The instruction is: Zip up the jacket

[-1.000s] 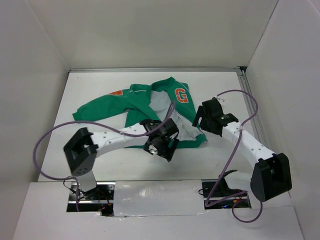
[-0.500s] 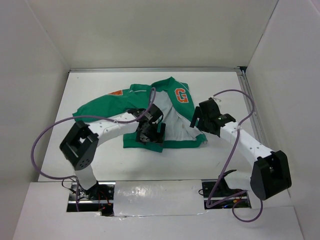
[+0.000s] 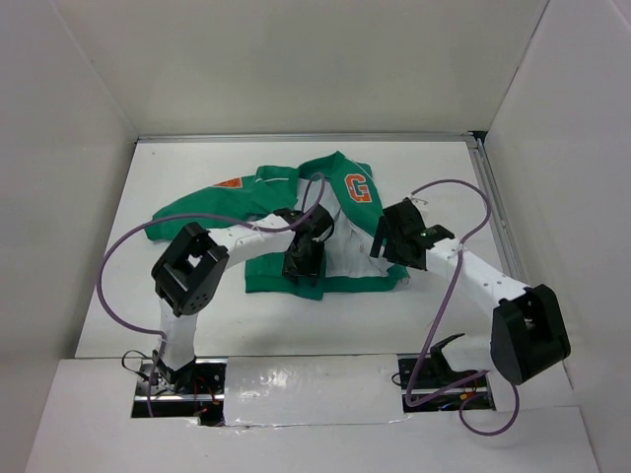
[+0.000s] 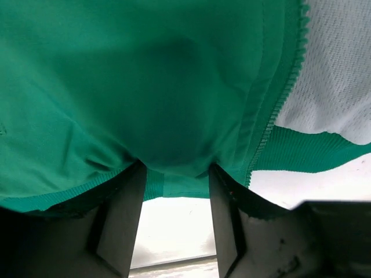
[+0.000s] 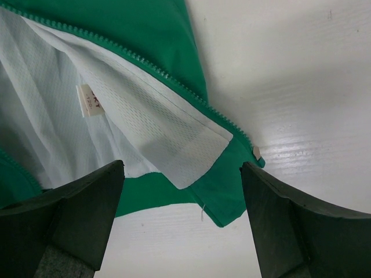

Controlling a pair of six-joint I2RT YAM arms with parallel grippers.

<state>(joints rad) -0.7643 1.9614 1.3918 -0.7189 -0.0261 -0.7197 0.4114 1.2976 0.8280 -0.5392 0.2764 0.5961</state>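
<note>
My table (image 3: 187, 168) is a flat white top with a metal rail (image 3: 296, 138) along its far edge. The jacket (image 3: 258, 193) lies directly on it toward the far middle, spread open with white lining up, right hem corner flat on the surface.

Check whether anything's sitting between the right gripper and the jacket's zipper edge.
Nothing visible does. The right gripper hangs open directly over the bottom corner of the jacket, where the zipper teeth and white lining lie exposed on the table.
</note>
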